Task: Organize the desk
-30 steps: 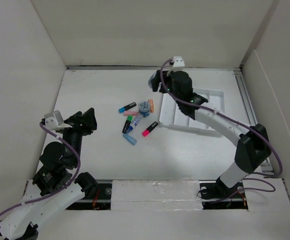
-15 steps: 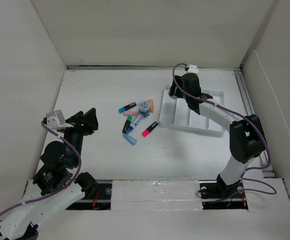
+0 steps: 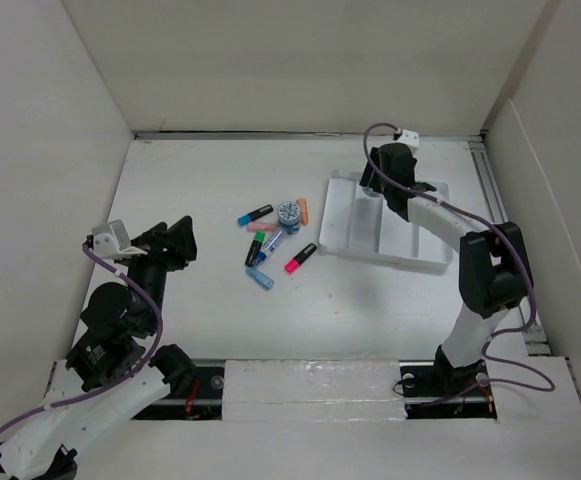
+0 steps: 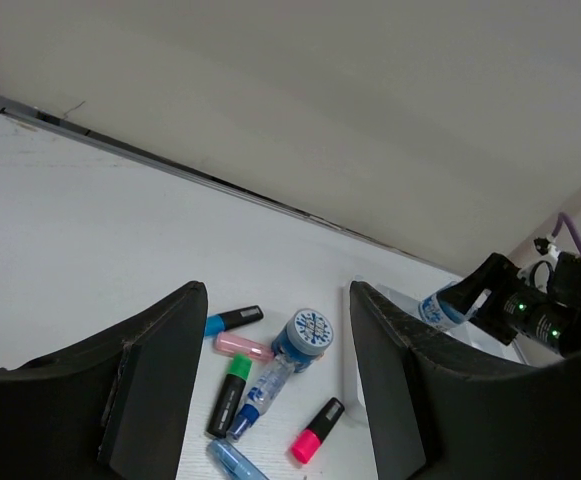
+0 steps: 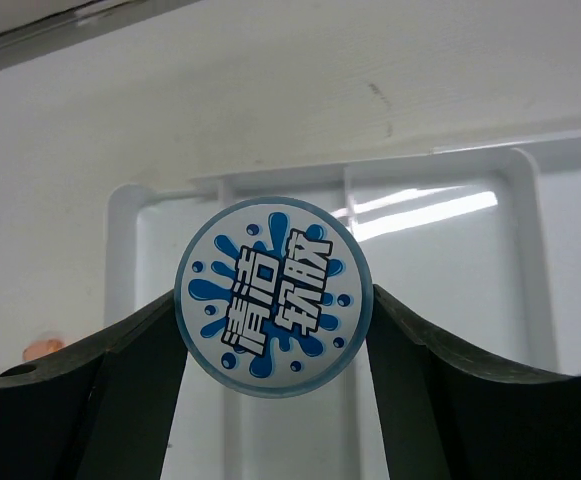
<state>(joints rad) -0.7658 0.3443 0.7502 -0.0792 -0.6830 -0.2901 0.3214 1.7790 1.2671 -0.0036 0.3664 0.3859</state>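
Desk (image 3: 200, 180): was the big white top under both arms, with white walls around it.
Right gripper (image 5: 273, 335): was squeezed tight on a round tub (image 5: 273, 295), blue and white, held over the tray (image 5: 450, 260).
Tray: lay on the far right part of the desk.
Left gripper (image 4: 275, 345): had its fingers wide apart, held nothing, and hung over the near left of the desk.
Pens (image 3: 270, 248): lay in a small heap in the middle, with a second tub (image 3: 289, 214) among them.

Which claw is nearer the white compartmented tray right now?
Right. The right claw hangs over the far side of the tray, shut on a round blue-labelled tub. The left claw sits open, well to the tray's left, beyond the scattered markers.
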